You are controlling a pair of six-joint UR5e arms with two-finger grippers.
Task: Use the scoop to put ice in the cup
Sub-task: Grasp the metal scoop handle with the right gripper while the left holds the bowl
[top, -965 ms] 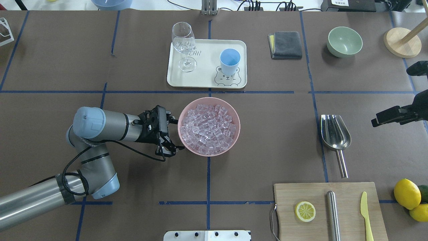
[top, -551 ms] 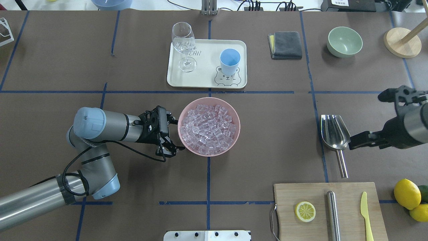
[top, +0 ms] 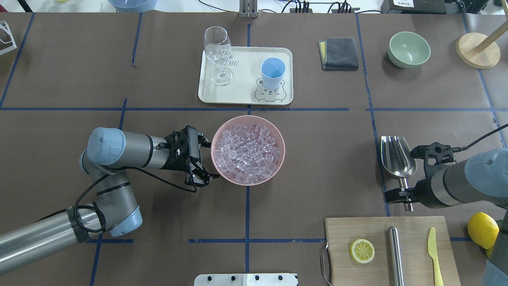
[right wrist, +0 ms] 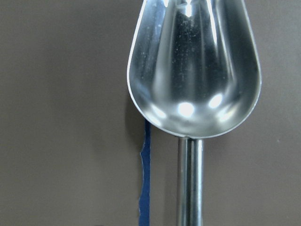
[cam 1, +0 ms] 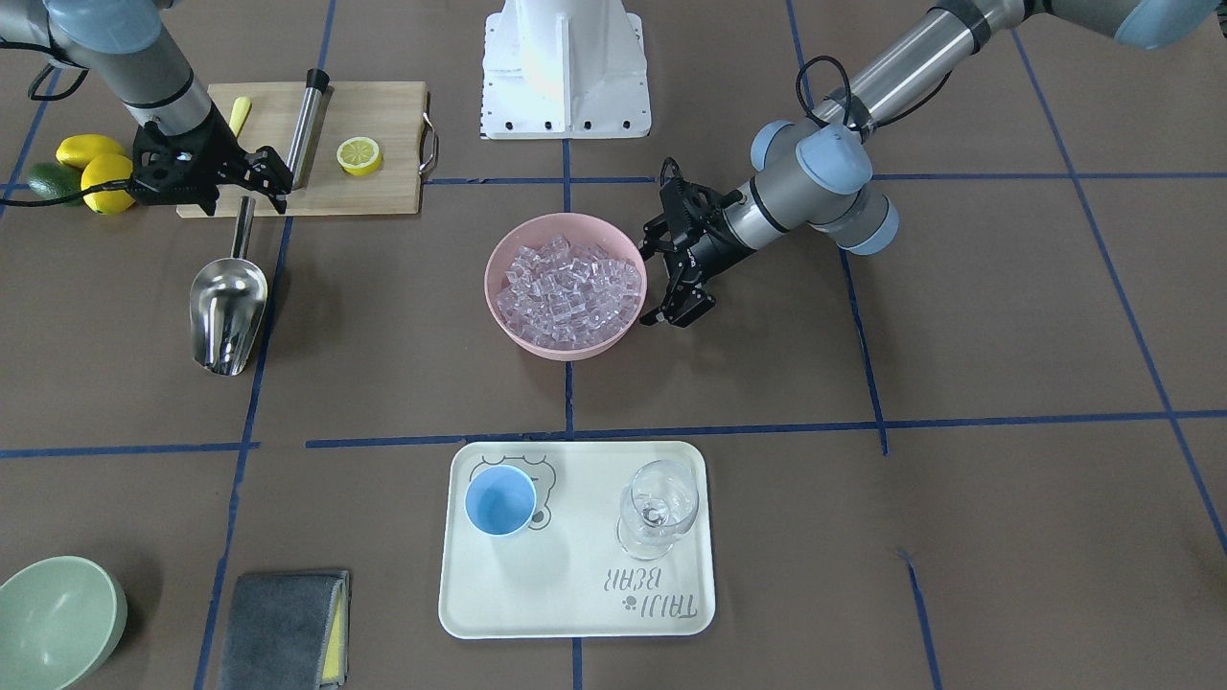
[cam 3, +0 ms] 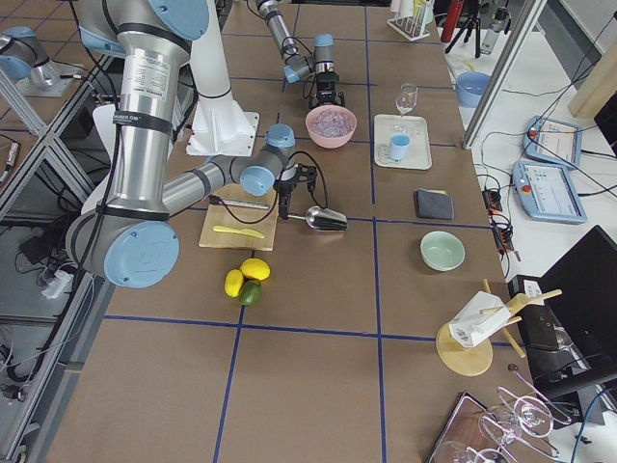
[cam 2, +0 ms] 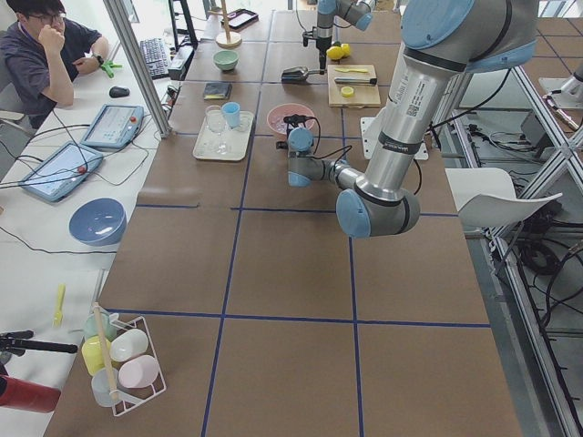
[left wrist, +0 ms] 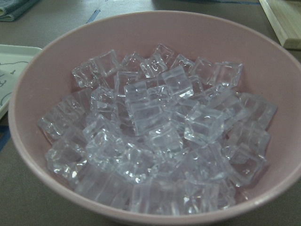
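The ice (top: 247, 153) fills a pink bowl (top: 282, 151) at the table's middle and also shows in the left wrist view (left wrist: 160, 132). My left gripper (top: 208, 161) is open and empty, right at the bowl's left rim. The steel scoop (top: 398, 157) lies flat on the right, empty, with its handle toward me. My right gripper (top: 405, 195) is open, pointing down over the scoop's handle. The right wrist view looks straight down on the scoop (right wrist: 193, 66). The light-blue cup (top: 272, 71) stands empty on a white tray (top: 246, 95) beyond the bowl.
A stemmed wine glass (top: 217, 51) stands on the tray's left. A wooden board (top: 341, 254) near the scoop's handle holds a lemon slice, a steel cylinder (top: 393, 254) and a yellow knife. Lemons (top: 482, 229), a green bowl (top: 408, 48) and a grey cloth (top: 339, 53) lie on the right.
My right arm has come in from the table's right edge and now hangs over the scoop's handle. My left arm, the bowl and the scoop have not moved.
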